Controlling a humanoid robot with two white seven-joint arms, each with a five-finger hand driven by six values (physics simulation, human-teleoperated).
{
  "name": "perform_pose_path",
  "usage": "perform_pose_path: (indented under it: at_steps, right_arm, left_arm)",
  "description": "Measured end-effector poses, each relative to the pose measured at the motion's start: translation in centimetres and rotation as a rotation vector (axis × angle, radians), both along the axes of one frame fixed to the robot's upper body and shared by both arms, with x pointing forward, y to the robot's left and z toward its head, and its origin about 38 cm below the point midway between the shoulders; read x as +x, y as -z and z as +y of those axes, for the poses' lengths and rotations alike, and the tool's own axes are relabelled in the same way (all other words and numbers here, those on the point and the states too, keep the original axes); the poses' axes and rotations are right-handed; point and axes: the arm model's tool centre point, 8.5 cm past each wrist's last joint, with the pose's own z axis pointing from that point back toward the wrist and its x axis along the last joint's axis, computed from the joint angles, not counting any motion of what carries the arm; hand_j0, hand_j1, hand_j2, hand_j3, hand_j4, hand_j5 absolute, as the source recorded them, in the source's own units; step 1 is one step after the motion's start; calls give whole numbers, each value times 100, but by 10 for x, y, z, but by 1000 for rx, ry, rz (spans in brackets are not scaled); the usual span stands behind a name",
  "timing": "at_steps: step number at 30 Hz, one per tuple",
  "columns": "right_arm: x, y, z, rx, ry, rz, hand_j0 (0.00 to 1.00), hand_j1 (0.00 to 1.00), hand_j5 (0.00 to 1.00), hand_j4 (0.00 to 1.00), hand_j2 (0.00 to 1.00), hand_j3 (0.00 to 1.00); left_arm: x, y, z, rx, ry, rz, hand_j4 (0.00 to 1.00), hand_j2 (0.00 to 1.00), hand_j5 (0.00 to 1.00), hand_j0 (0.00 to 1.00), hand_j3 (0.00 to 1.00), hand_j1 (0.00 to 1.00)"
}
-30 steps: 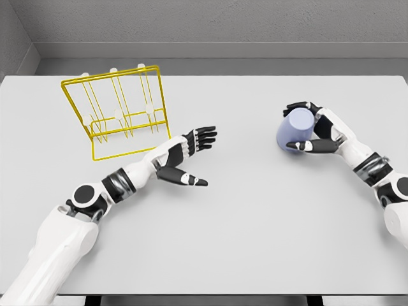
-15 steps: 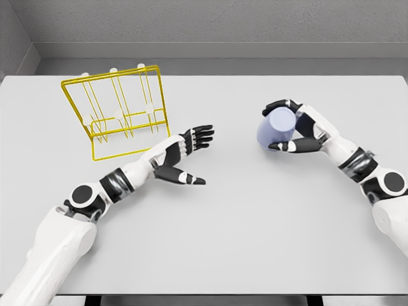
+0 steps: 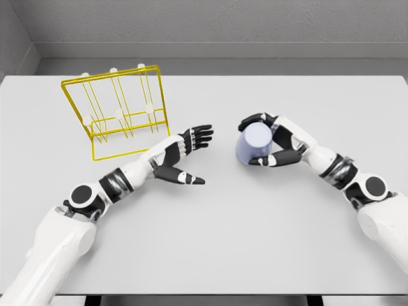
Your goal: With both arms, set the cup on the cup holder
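Head view: cup holder (image 3: 121,115) beside left robot hand (image 3: 185,156).

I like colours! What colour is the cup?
Pale blue-purple; the cup shows in the head view, in the right hand.

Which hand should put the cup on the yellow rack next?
Probably the left hand. It waits open right beside the yellow wire cup rack. The right hand holds the pale blue plastic cup farther from the rack, so a handover looks likely first.
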Motion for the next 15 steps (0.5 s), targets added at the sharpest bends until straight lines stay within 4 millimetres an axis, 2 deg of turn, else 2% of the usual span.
perform_pose_path:
  at_steps: [15]
  right_arm:
    - [-9, 17, 33, 11, -70, 44, 67, 67, 67, 67, 67, 67]
  left_arm:
    - [2, -2, 5, -7, -18, -4, 100, 100, 100, 100, 100, 100]
